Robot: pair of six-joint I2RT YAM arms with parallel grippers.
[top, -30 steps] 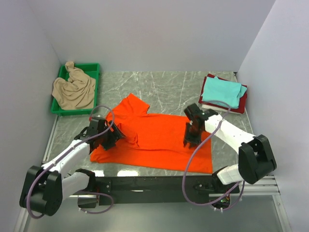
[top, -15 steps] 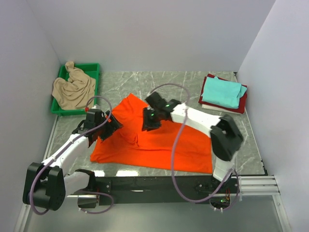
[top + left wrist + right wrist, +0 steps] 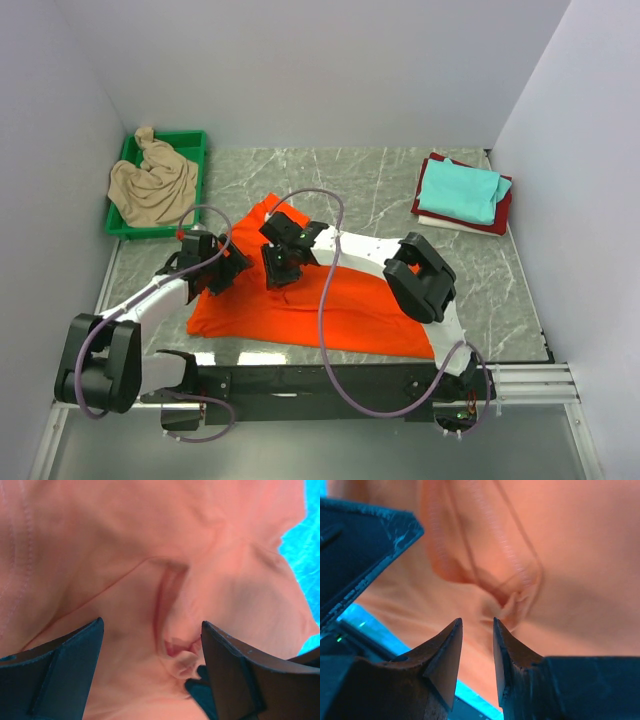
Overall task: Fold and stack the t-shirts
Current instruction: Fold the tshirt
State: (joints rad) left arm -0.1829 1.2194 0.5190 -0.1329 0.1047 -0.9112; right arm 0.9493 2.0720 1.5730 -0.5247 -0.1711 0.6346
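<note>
Orange shirt: a bright orange short-sleeved cloth t-shirt [image 3: 365, 315] is laid out flat on the grey marbled table top [image 3: 380, 185], in the lower centre of the top view. One sleeve is pointed toward the upper left, and the left part is rumpled.
Left gripper: the left gripper [image 3: 228, 270] is held over the shirt's left edge, at the lower left of the top view.
Left jaws: spread wide. In the left wrist view its black fingers [image 3: 60, 675] are seen at the two bottom corners. Only wrinkled orange cloth is seen behind the space between them, and nothing is clamped.
Right gripper: the right gripper [image 3: 280, 268] is placed over the shirt left of centre, just beside the left gripper, with its arm reaching across the cloth from the right.
Right jaws: narrowed to a slim gap between its dark fingers [image 3: 440, 660], with nothing caught in it. A stitched hem and a small pucker of orange cloth are seen beyond the tips. Whether the tips touch the cloth cannot be told.
Tray: a green plastic tray [image 3: 188, 140] is set at the upper left, and a crumpled beige cloth shirt [image 3: 155, 185] is heaped in it, spilling over its left rim.
Stack: at the upper right, a folded teal cloth shirt [image 3: 460, 190] is laid on a dark red cloth shirt [image 3: 503, 212]. The edge of a white cloth shirt [image 3: 440, 223] is shown beneath.
</note>
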